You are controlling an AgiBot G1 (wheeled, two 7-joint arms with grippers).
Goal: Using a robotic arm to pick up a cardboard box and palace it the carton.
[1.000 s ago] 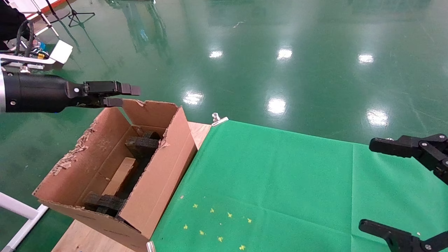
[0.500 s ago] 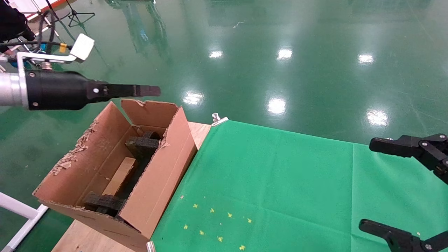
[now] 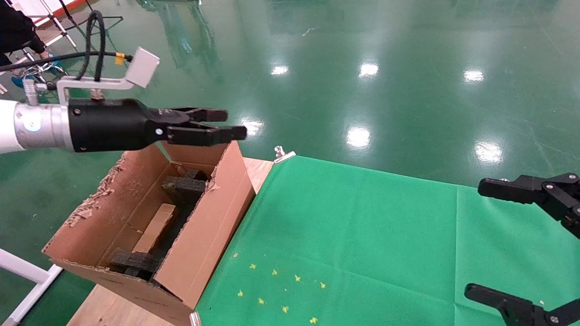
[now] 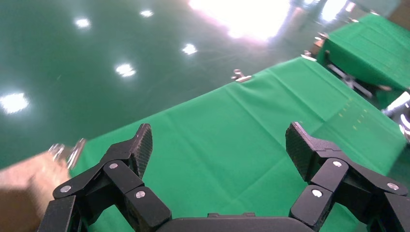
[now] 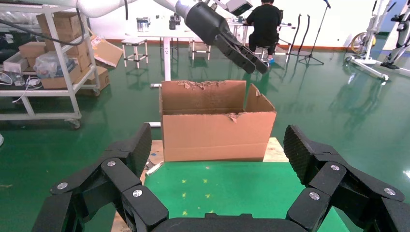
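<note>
The carton [image 3: 204, 235] stands open at the table's left end, with black foam pieces [image 3: 183, 188] inside. The small brown cardboard box [image 3: 156, 228] lies on the carton's floor between the foam pieces. My left gripper [image 3: 233, 124], on the white arm with the silver wrist, hovers above the carton's far flap, open and empty. In the left wrist view the left gripper [image 4: 220, 147] is spread wide over green cloth. My right gripper [image 3: 480, 240] is open and empty at the right edge, and its wrist view [image 5: 217, 145] faces the carton [image 5: 217, 130].
A green cloth [image 3: 362, 235] covers the table right of the carton, with small yellow marks [image 3: 281, 290] near the front. A metal clip [image 3: 283, 155] holds the cloth's far corner. A white frame [image 3: 27, 271] stands below the carton's left side. Shiny green floor lies beyond.
My left gripper has moved right, from the carton's far left corner to over its far flap. The wrist has rolled. The box, carton and right arm have not moved.
</note>
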